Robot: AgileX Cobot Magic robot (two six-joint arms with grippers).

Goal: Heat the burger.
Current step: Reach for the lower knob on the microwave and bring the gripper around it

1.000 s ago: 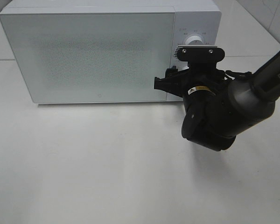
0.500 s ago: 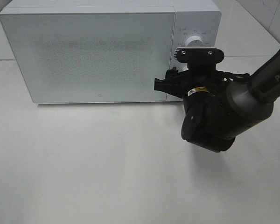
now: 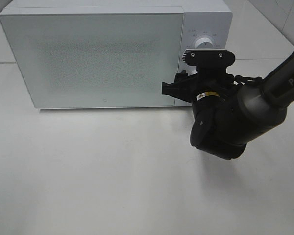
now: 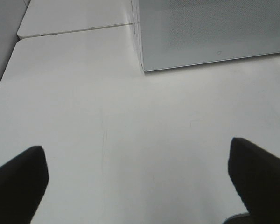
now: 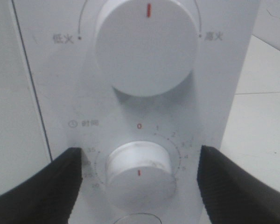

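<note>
Little shifted: right gripper (image 5: 139, 161) stays at the microwave (image 3: 206, 24) panel, jaws wide astride lower dial (image 5: 140, 175), seemingly untouched; door (image 3: 88, 54) shut. Left gripper (image 4: 135, 158) spread wide over table (image 4: 130, 107).

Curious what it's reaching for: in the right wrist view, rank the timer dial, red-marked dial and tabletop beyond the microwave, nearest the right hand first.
1. The timer dial, between the open fingers of the right hand.
2. The red-marked dial, above it on the microwave.
3. The tabletop, past the microwave's side, farthest.
</note>
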